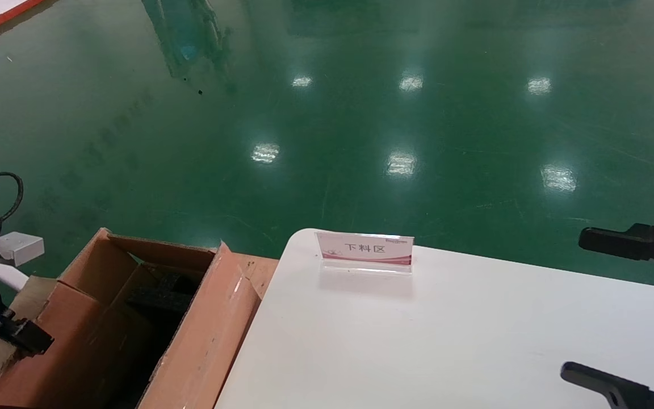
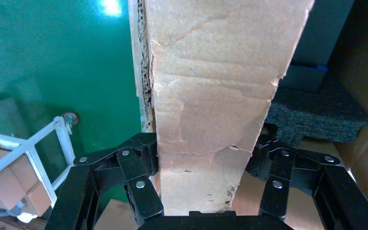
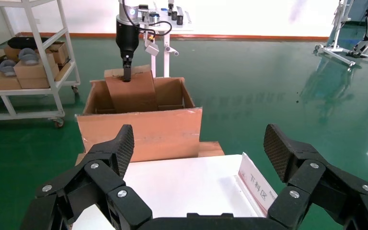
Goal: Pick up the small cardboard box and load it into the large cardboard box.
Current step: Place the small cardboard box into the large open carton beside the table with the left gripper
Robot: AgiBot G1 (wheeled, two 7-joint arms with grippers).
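Left gripper (image 2: 202,163): clamped on the small cardboard box (image 1: 134,318), pads pressed to both faces.
Right gripper (image 3: 199,153): fingers spread wide over the white table (image 1: 446,341), holding nothing.
Small cardboard box: held in the left gripper.
Right wrist view: left arm (image 3: 127,36) reaching down into the big carton; metal shelving (image 3: 28,62) beside it.
Left wrist and head views: black foam (image 2: 316,112) inside.
On table: acrylic sign (image 1: 365,251).

The left claw (image 2: 201,179) points down at the robot's left side, its fingers (image 2: 141,184) closed on the small cardboard box (image 2: 215,110). The right claw (image 3: 199,158) hangs at the right, level and facing forward, its fingers (image 3: 282,153) spread wide, gripping nothing.
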